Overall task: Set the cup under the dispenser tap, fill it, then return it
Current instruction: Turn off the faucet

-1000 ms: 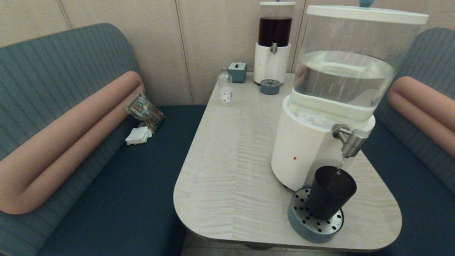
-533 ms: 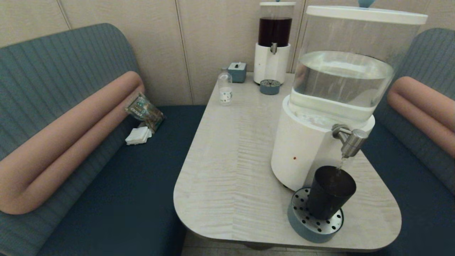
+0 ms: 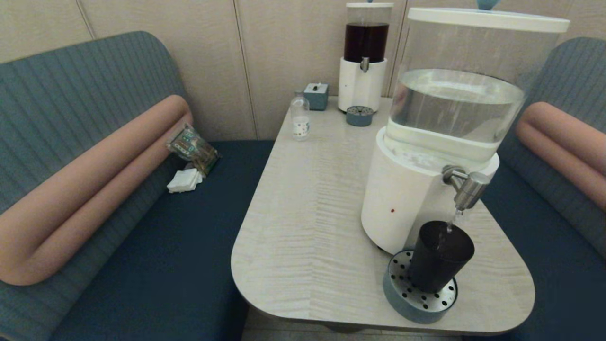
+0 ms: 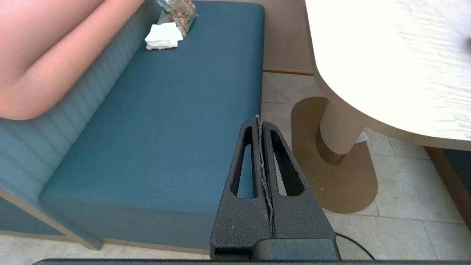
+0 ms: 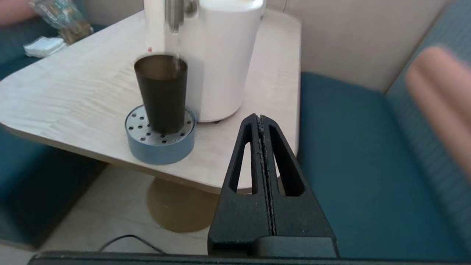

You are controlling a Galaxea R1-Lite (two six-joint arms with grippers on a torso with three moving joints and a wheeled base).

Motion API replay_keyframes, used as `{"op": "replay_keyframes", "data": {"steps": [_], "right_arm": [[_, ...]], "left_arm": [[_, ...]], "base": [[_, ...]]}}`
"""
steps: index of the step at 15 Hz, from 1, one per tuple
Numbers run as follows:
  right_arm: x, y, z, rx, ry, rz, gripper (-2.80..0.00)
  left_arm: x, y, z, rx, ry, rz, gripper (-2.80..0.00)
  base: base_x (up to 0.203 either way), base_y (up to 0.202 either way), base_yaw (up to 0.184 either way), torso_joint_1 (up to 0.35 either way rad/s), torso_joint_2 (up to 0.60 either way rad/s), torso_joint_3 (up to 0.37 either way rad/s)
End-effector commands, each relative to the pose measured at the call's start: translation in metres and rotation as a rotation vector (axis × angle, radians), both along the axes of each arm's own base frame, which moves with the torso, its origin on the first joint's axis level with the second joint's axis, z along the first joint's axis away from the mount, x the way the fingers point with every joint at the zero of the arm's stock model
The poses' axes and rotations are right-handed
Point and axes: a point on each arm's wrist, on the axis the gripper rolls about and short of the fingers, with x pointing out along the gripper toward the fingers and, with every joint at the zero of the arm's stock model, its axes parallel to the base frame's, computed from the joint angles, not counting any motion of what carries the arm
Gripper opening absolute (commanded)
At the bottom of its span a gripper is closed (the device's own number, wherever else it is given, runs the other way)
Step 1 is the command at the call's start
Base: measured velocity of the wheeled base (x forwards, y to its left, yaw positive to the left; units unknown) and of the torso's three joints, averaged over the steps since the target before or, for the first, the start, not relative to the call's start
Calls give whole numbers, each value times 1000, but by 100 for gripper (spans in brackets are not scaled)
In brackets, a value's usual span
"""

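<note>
Nothing on the table [image 3: 303,227] has shifted since a second ago: the cup [image 3: 440,258] stands where it stood, upright on the round perforated drip tray [image 3: 402,296], directly under the dispenser tap [image 3: 466,187], and a thin stream of water falls from the nozzle into it, just as before. How full the smoky-black tumbler is cannot be made out through its dark wall.

Behind it, the large dispenser [image 3: 402,199] on its white base holds clear water to roughly half the height of its tank (the lid's top is cut off by the frame edge). Far back, the narrower dispenser [image 3: 363,57] carries dark brown liquid, with its own small drip tray [image 3: 359,115] in front. A small clear bottle [image 3: 299,116] with a white label stands near a little blue-grey box [image 3: 316,95]; the bottle's contents are too small to judge.

Neither arm shows in the head view. From the right wrist camera, the right gripper [image 5: 262,119] hangs off the table's near edge, beside the blue bench seat, fingers pressed flat together and holding nothing, well apart from the cup. The left gripper [image 4: 258,120] is parked high by the other bench [image 4: 147,129], above the level of the seat and tabletop, fingers likewise closed tight and empty. A snack packet [image 3: 191,148] and folded white napkins [image 3: 184,180] lie on that bench.
</note>
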Motion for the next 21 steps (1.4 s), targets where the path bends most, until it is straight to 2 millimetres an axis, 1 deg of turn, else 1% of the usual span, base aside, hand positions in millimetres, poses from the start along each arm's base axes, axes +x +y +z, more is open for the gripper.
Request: {"op": "replay_keyframes", "data": {"steps": [1,2,5,7,9,17,18,19,20,21], "right_arm": [[17,0,-31,27,48,-4,-280],[25,0,-43,32,71,-11,-280],[46,-1,-74,35,53,-26,-280],[51,-1,-83,42,40,-46,-280],[51,-1,-90,44,112,-55,-280],[51,-2,-91,36,127,-64,-280],[51,-2,-91,36,123,-64,-280],[51,-2,-91,38,122,-66,-280],[51,-2,-91,40,120,-66,-280],[51,-2,-91,41,120,-65,-280]], "left_arm": [[0,0,0,-1,2,1,-280],[0,0,0,-1,2,1,-280],[0,0,0,-1,2,1,-280],[0,0,0,-1,2,0,-280],[0,0,0,-1,1,1,-280],[0,0,0,11,4,1,-280],[0,0,1,33,3,-2,-280],[-2,0,5,75,-6,-15,-280],[-4,-1,16,83,-32,-45,-280],[-7,-2,36,85,-55,-79,-280]], "base": [[0,0,0,0,0,0],[0,0,0,0,0,0],[0,0,0,0,0,0],[0,0,0,0,0,0],[0,0,0,0,0,0],[0,0,0,0,0,0],[0,0,0,0,0,0],[0,0,0,0,0,0],[0,0,0,0,0,0],[0,0,0,0,0,0]]}}
